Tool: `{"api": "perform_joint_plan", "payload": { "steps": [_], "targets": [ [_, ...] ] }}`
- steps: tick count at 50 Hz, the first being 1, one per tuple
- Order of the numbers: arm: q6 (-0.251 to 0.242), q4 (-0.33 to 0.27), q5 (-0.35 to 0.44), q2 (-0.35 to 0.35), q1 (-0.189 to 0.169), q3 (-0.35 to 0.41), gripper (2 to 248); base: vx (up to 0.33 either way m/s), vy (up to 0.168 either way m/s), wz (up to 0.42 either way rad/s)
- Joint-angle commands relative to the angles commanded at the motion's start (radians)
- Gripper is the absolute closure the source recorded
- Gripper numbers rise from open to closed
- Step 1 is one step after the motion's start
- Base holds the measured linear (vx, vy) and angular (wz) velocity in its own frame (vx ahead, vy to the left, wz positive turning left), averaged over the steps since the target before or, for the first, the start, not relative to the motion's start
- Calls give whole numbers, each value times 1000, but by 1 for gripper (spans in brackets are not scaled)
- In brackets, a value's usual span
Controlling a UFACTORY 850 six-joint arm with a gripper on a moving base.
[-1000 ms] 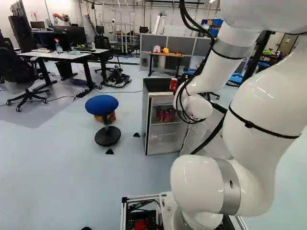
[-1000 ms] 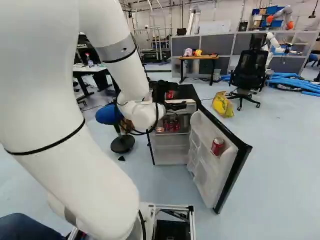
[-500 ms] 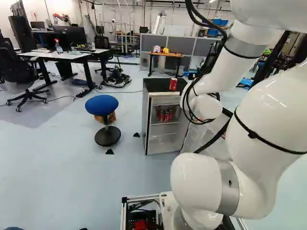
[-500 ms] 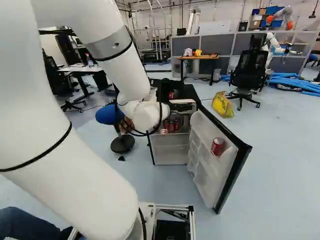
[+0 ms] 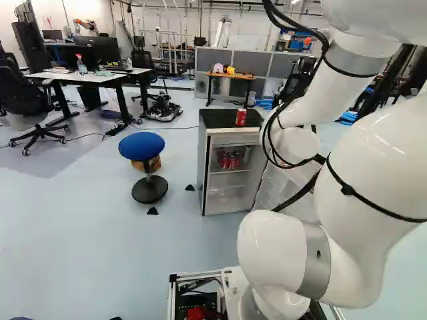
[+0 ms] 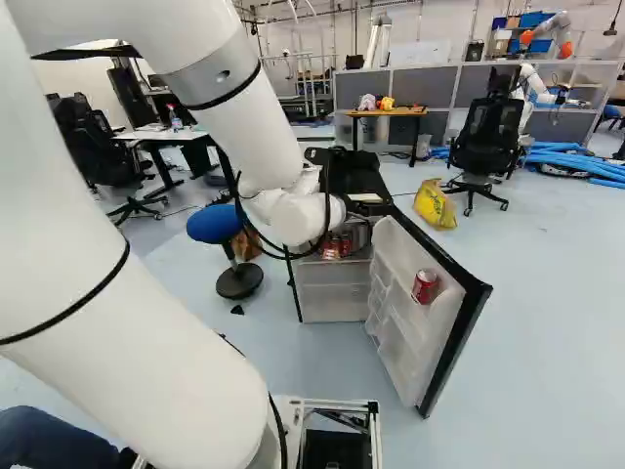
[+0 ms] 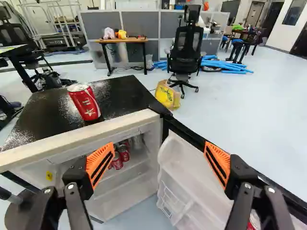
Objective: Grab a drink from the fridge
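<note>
fridge open, hand empty: time to line up on the cans

i have the gripper [image 7: 159, 146] spread wide, orange pads well apart, with nothing between them. from the wrist view it looks high and in front of the fridge [image 7: 124, 123], so i'd call this the approach, ahead of any grasp. the finger on the cavity side shows against the opening; the other shows against the swung-out door [image 7: 184, 175].

just past that first finger i can see the red cans [image 7: 123, 153] grouped on a shelf inside; those are my likeliest drink. another can [image 7: 85, 103] stands on the fridge top, and a door can [image 6: 425, 286] sits in the door's shelf.

next i need to drop below the top edge, shift toward the door side until one can is centred, then reach in level. my worry is clipping that edge or knocking a neighbouring can. the arm [image 6: 239, 112] also needs to clear the door.
</note>
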Motion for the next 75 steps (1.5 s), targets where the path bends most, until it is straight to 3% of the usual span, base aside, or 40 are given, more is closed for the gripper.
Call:
{"api": "perform_joint_plan", "payload": {
  "steps": [31,75],
  "targets": [
    [0,-5,-198,1,-96,-75,3,0,0,0],
    [0,-96,-481,-42,-211,-226,3,0,0,0]
  ]
}}
